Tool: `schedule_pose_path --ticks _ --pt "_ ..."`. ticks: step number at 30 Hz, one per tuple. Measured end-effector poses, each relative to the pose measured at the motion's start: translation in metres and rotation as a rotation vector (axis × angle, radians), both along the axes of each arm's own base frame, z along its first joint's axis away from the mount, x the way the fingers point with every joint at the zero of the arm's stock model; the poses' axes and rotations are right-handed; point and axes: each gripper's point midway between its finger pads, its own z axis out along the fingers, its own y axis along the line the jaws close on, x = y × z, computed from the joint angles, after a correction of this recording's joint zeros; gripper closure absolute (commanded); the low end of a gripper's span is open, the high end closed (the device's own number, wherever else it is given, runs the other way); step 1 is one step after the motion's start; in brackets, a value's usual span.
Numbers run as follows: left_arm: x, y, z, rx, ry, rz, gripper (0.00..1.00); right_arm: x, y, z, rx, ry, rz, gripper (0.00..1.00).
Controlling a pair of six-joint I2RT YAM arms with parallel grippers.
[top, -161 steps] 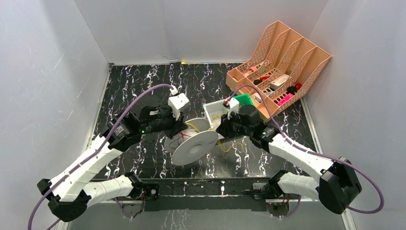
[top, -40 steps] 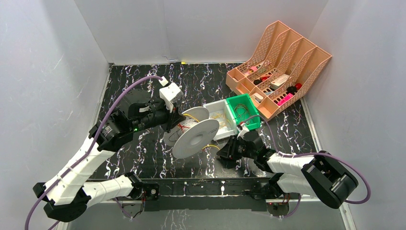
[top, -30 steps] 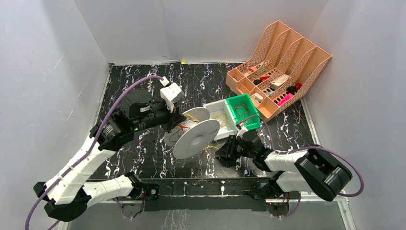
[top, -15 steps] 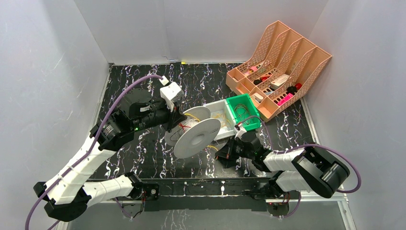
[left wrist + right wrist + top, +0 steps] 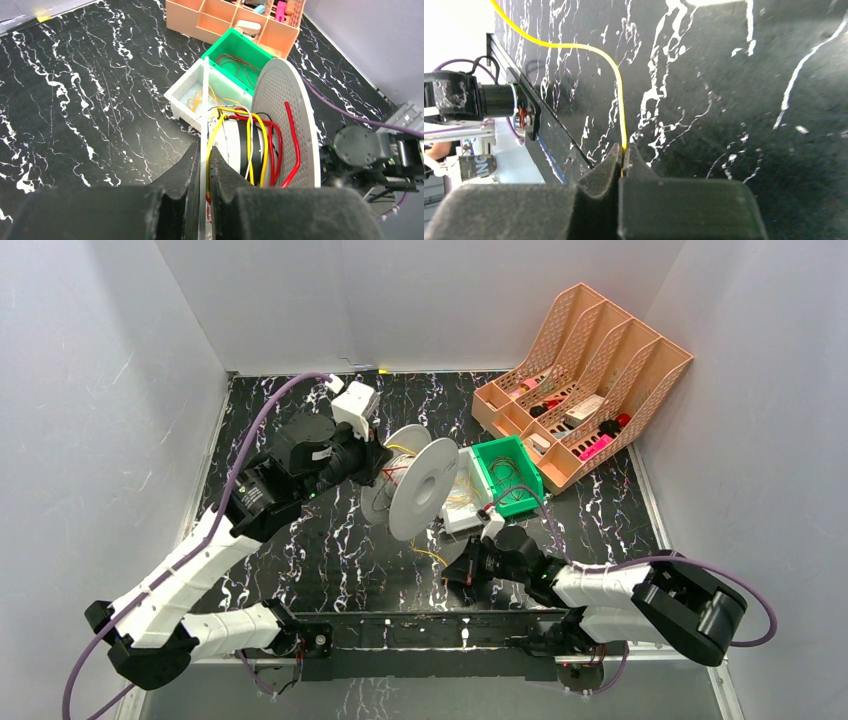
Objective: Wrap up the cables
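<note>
The white spool (image 5: pixel 425 490) hangs on edge above the table's middle, its flat discs facing sideways. My left gripper (image 5: pixel 372 462) is shut on the rim of its rear disc (image 5: pixel 204 90), with a yellow cable (image 5: pixel 214 135) pinched alongside. Yellow, red and white wires are wound on the hub (image 5: pixel 252 150) beside the large perforated disc (image 5: pixel 285 125). One yellow cable (image 5: pixel 430 555) trails down from the spool to my right gripper (image 5: pixel 455 575), low near the table's front. The right gripper (image 5: pixel 623 150) is shut on that cable (image 5: pixel 594 48), which arcs away over the black marble surface.
A white bin (image 5: pixel 462 510) holding yellow wires and a green bin (image 5: pixel 505 475) holding brown wires sit just right of the spool. An orange file organiser (image 5: pixel 590 370) stands at the back right. The arms' base rail (image 5: pixel 430 630) runs along the near edge.
The left arm has swung the spool up and back, turning its discs more upright. The right gripper has shut on the yellow cable and moved down and toward the table front.
</note>
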Motion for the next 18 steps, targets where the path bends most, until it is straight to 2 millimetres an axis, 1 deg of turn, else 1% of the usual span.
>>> schedule_pose_path --ticks 3,5,9,12,15,18 --pt "0.010 0.000 0.001 -0.011 -0.006 0.053 1.00 -0.010 0.004 0.001 -0.017 -0.010 0.029 1.00" --pt "0.018 0.002 0.001 -0.015 -0.016 0.092 1.00 -0.013 0.007 0.006 -0.022 -0.024 0.043 1.00" --pt "0.031 0.007 0.000 -0.019 -0.029 0.173 1.00 -0.017 0.015 0.026 -0.009 -0.058 0.063 1.00" --pt "0.039 0.011 -0.006 -0.015 -0.031 0.232 1.00 -0.018 0.022 0.048 0.009 -0.087 0.073 1.00" --pt "0.046 0.014 -0.013 -0.001 -0.026 0.277 1.00 -0.020 0.032 0.082 0.047 -0.128 0.091 1.00" --pt "0.054 0.014 -0.020 0.009 -0.021 0.314 1.00 -0.024 0.039 0.110 0.079 -0.167 0.112 1.00"
